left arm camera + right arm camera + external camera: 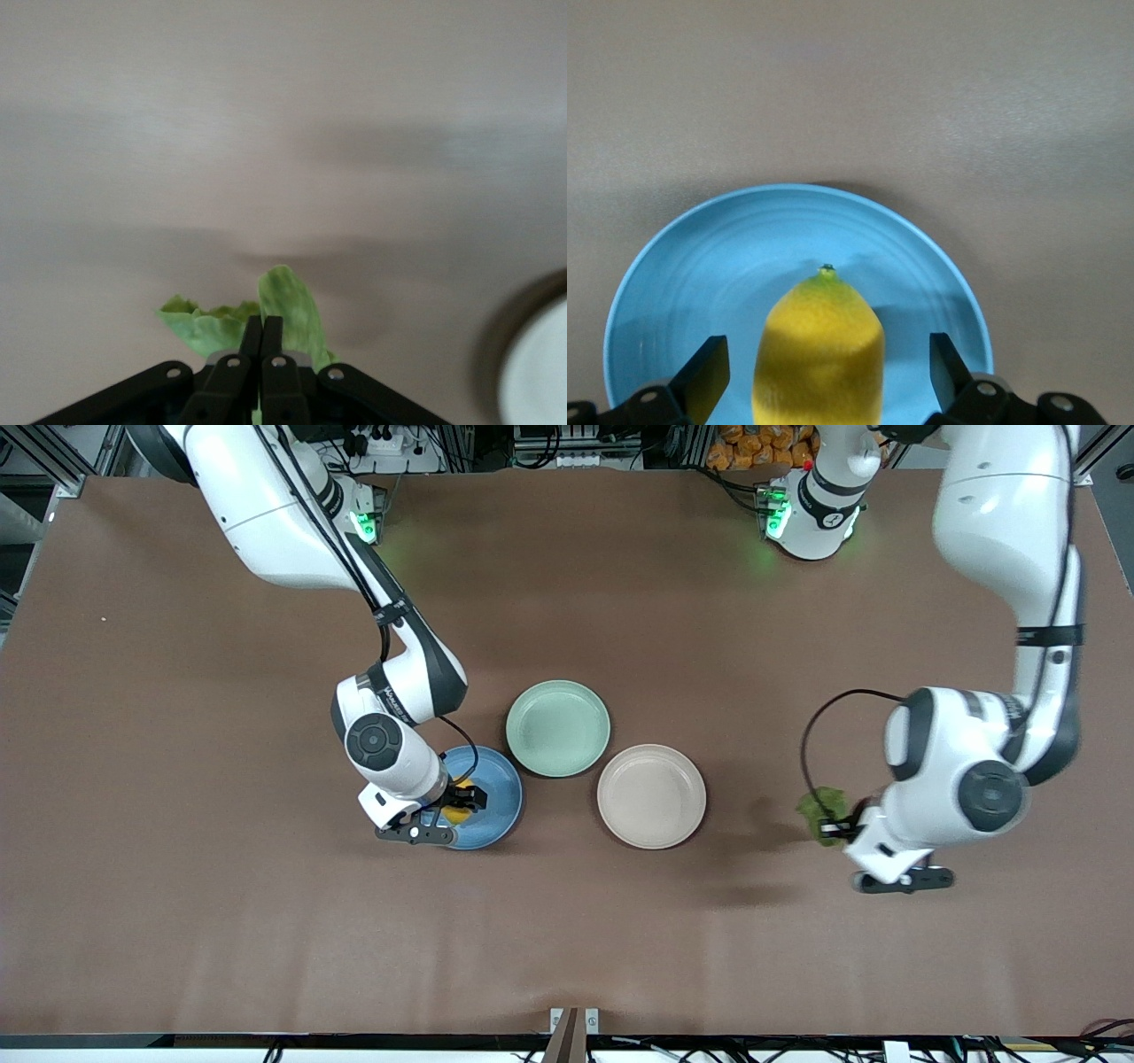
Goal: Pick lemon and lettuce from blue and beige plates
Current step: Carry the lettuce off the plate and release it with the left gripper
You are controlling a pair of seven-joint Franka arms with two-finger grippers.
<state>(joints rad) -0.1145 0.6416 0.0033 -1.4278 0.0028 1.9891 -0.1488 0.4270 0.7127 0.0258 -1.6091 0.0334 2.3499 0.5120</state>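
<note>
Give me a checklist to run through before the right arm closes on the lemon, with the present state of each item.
1. Right end effector open, a finger on each side of the lemon: ok.
2. Lemon lies on the blue plate: ok.
3. Lemon centred between the fingers: ok in the right wrist view.
4. Fingers low enough to grip the lemon's middle: cannot tell.
5. Left end effector shut on the lettuce, over bare table toward the left arm's end: ok.
6. Beige plate holds nothing: ok.
</note>
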